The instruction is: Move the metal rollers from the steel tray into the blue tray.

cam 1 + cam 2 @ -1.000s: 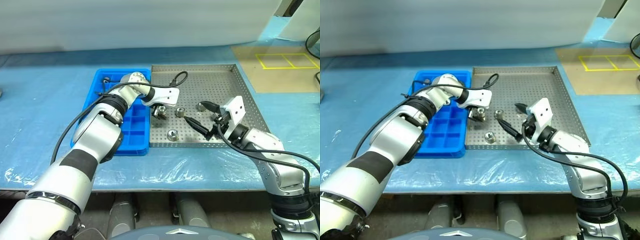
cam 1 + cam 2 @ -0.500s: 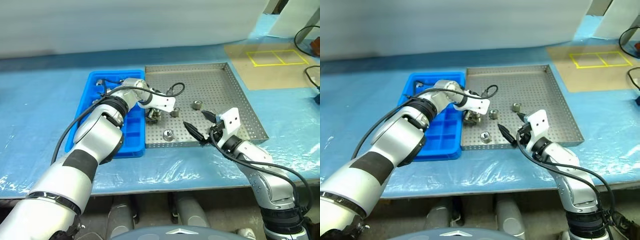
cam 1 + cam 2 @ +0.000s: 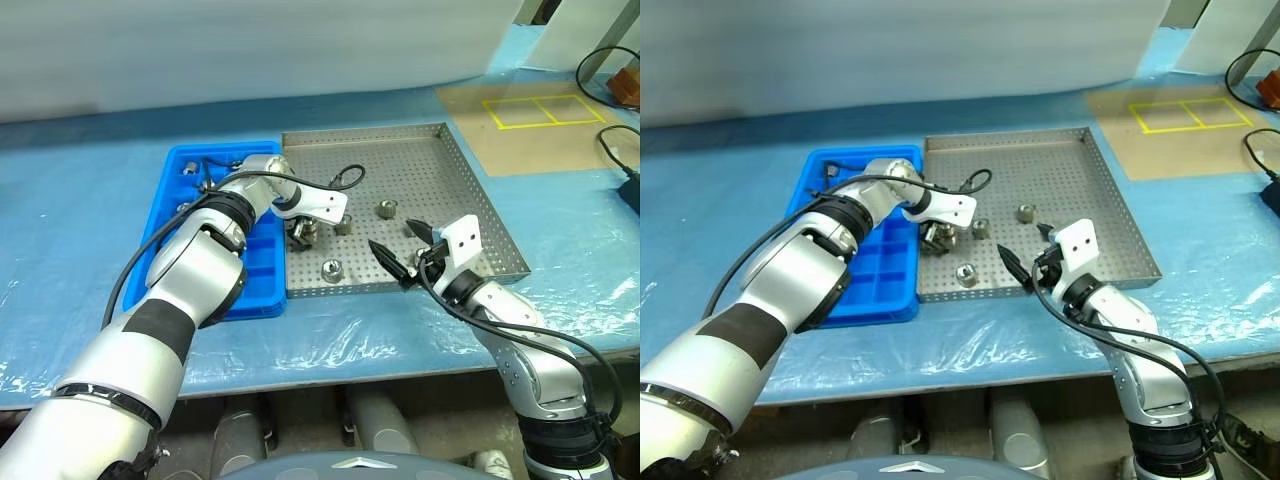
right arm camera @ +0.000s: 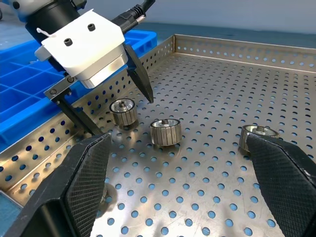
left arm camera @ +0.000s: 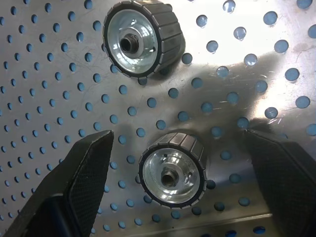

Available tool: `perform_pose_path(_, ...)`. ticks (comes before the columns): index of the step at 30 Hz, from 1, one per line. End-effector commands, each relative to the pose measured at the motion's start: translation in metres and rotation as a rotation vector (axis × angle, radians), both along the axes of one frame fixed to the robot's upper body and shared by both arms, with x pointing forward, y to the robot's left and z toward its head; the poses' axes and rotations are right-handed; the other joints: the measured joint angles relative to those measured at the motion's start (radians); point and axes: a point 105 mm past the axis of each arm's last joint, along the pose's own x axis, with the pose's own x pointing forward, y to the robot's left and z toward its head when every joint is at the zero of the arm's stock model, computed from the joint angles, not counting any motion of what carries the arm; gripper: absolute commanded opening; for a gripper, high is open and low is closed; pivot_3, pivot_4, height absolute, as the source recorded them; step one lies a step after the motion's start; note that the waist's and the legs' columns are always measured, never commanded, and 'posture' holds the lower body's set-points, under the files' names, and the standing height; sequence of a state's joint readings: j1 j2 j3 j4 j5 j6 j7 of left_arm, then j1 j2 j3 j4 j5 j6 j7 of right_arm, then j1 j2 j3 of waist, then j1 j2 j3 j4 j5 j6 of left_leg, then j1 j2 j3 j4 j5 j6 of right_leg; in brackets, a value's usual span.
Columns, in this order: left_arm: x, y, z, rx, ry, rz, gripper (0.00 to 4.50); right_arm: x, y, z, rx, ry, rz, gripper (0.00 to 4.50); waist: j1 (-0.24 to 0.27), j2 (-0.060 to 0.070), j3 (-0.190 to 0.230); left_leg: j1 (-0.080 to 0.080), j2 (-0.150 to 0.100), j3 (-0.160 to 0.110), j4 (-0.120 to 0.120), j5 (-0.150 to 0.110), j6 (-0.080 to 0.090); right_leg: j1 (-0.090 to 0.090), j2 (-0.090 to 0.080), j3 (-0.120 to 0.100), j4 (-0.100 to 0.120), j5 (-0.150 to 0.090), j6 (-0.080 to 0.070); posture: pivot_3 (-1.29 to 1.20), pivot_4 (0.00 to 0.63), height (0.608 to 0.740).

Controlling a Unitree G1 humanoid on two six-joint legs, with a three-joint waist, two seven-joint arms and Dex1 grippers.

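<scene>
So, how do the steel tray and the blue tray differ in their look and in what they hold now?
The steel tray is silver metal with a flat floor full of tiny holes; the blue tray is plastic, divided into square compartments. The steel tray is wider; the blue tray is narrower. Four metal rollers lie loose in the steel tray; a few small parts sit in the blue tray's far compartments. Both are rectangular, shallow and side by side.

Shallow perforated silver steel tray [image 3: 1080, 170] is lying beside bright blue compartmented plastic tray [image 3: 875, 290] on the blue-sheeted tabletop [image 3: 720, 210]. Small silver metal rollers [image 3: 1025, 212] are sitting inside. Left hand [image 3: 936, 236] and right hand [image 3: 1025, 255] are hovering, fingers spread.
</scene>
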State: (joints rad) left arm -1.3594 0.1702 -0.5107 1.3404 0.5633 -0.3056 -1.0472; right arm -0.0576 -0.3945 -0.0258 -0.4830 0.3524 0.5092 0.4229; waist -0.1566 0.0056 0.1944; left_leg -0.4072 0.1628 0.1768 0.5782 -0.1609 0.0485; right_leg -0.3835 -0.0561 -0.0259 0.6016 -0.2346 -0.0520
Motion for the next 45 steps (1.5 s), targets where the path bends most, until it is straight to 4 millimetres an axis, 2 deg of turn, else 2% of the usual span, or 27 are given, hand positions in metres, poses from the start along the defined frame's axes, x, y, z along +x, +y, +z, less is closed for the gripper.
perform_pose_path(1,0.001,0.015,-0.017,0.061,0.0,0.035,4.47,0.0,0.003,0.011,0.006,-0.052,0.015,4.5,0.0,0.0,0.0,0.0,0.0,0.0,0.0,0.0,0.0,0.0,0.0,0.0,0.0,0.0,0.0,-0.66,0.15,0.74)
perform_pose_path(9,0.01,0.028,-0.018,0.081,-0.055,0.107,4.47,0.004,0.006,0.01,0.013,-0.055,0.027,4.5,-0.009,0.0,0.0,0.006,-0.001,-0.001,0.003,-0.001,-0.002,0.008,-0.001,0.0,0.0,-0.003,0.005,-0.62,0.15,0.74)
perform_pose_path(19,0.008,0.026,-0.015,0.077,-0.043,0.086,4.47,0.009,0.008,0.009,0.021,-0.06,0.028,4.5,-0.025,0.0,0.0,0.006,-0.004,-0.001,0.003,-0.001,-0.001,0.008,-0.004,0.0,0.0,-0.005,0.008,-0.6,0.15,0.74)
perform_pose_path(22,0.007,0.028,-0.016,0.086,-0.026,0.082,3.96,0.011,0.007,0.007,0.015,-0.06,0.024,4.5,-0.024,0.0,0.0,0.005,-0.004,-0.002,0.003,-0.001,-0.001,0.008,-0.004,0.0,0.0,-0.005,0.008,-0.6,0.15,0.74)
perform_pose_path(27,0.006,0.028,-0.017,0.085,-0.018,0.081,2.3,0.01,0.007,0.007,0.014,-0.061,0.022,4.5,-0.024,0.0,0.0,0.004,-0.004,-0.002,0.003,-0.001,-0.001,0.007,-0.004,0.0,0.0,-0.002,0.004,-0.6,0.15,0.74)
perform_pose_path(29,0.007,0.029,-0.017,0.085,-0.025,0.089,1.8,0.01,0.007,0.006,0.015,-0.059,0.022,4.5,-0.024,0.0,0.0,0.003,-0.004,-0.002,0.002,-0.002,0.0,0.006,-0.004,0.0,-0.001,-0.001,0.002,-0.6,0.15,0.74)
perform_pose_path(40,0.008,0.027,-0.014,0.072,-0.036,0.094,1.8,0.012,0.009,0.006,0.018,-0.063,0.016,4.5,-0.025,0.0,0.0,0.002,-0.004,-0.001,0.0,-0.002,0.001,0.006,-0.004,-0.002,-0.005,-0.001,0.002,-0.6,0.15,0.74)
perform_pose_path(42,0.009,0.018,-0.009,0.013,-0.037,0.098,1.8,0.012,0.009,0.006,0.018,-0.062,0.017,4.5,-0.024,0.0,0.0,0.002,-0.003,-0.001,-0.001,-0.003,0.001,0.007,-0.004,-0.002,-0.006,-0.001,0.002,-0.6,0.15,0.74)
perform_pose_path(45,0.003,-0.011,0.012,-0.21,0.02,0.057,1.8,0.012,0.011,0.003,0.015,-0.055,0.027,4.5,-0.023,0.0,0.0,0.001,-0.004,-0.001,-0.001,-0.003,0.002,0.006,-0.004,-0.002,-0.008,-0.001,0.001,-0.58,0.15,0.74)
